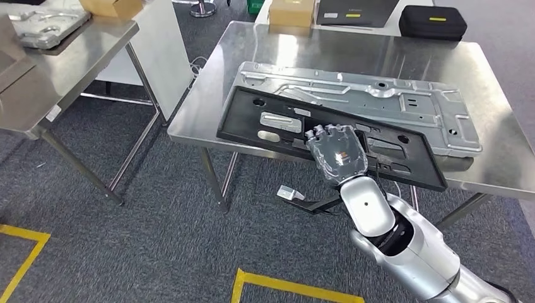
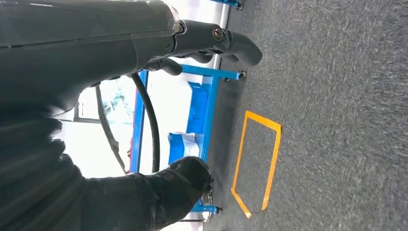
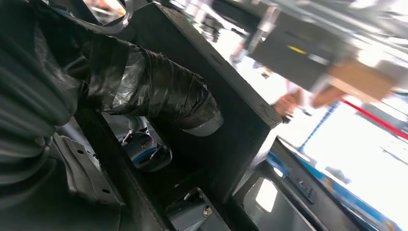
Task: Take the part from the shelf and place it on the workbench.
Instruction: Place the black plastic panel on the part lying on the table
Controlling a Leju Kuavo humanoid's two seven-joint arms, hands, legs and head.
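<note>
A long black plastic part (image 1: pixel 277 120) is held slanted above the steel workbench (image 1: pixel 353 50), its far edge over a silver stamped metal panel (image 1: pixel 378 101) and its right end jutting past the bench's near edge. My right hand (image 1: pixel 337 151) grips the black part's near edge around the middle. In the right wrist view its taped thumb (image 3: pixel 159 96) presses on the black part (image 3: pixel 231 134). My left hand (image 2: pixel 120 38) hangs over the floor, fingers apart and holding nothing.
A second steel table (image 1: pixel 69 69) at the left carries a metal panel (image 1: pixel 44 25) and a cardboard box (image 1: pixel 113 6). Another box (image 1: pixel 291 11) and a black case (image 1: pixel 433 23) sit beyond the workbench. Yellow tape (image 1: pixel 277 284) marks the grey carpet. A blue rack (image 2: pixel 202 106) stands by the floor.
</note>
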